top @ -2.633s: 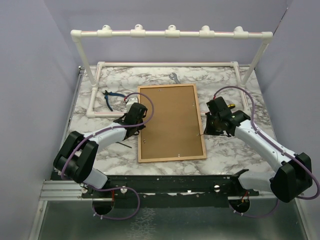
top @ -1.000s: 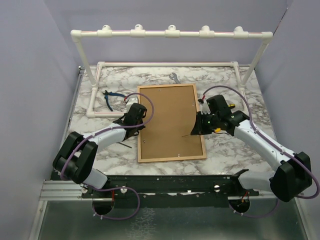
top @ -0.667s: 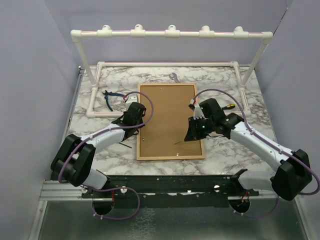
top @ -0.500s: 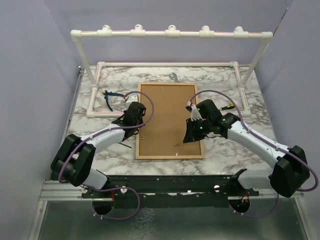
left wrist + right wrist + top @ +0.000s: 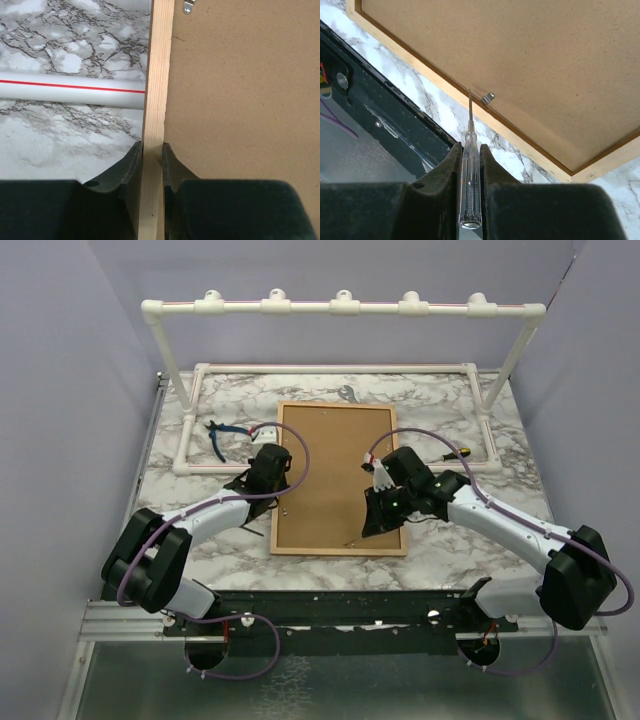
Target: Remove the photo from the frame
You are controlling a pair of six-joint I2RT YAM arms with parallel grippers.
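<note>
The frame (image 5: 335,480) lies face down on the marble table, its plain brown back up. The photo is hidden under the backing. My left gripper (image 5: 152,150) is shut on the frame's left wooden border (image 5: 157,90); in the top view it sits at that edge (image 5: 268,472). My right gripper (image 5: 470,150) is shut on a clear-handled screwdriver (image 5: 470,190). Its thin tip points at a small metal tab (image 5: 488,97) by the frame's near border. In the top view the right gripper (image 5: 378,515) hangs over the frame's near right part.
A white pipe rack (image 5: 340,308) stands across the back, its base pipes along the left (image 5: 70,86) and right. Blue-handled pliers (image 5: 218,436) lie left of the frame. Another screwdriver (image 5: 450,452) lies to the right. The black table rail (image 5: 380,115) runs near the frame's front edge.
My right gripper has moved left and nearer over the frame's near right part with the screwdriver. The frame has shifted and turned slightly. The left gripper keeps its hold.
</note>
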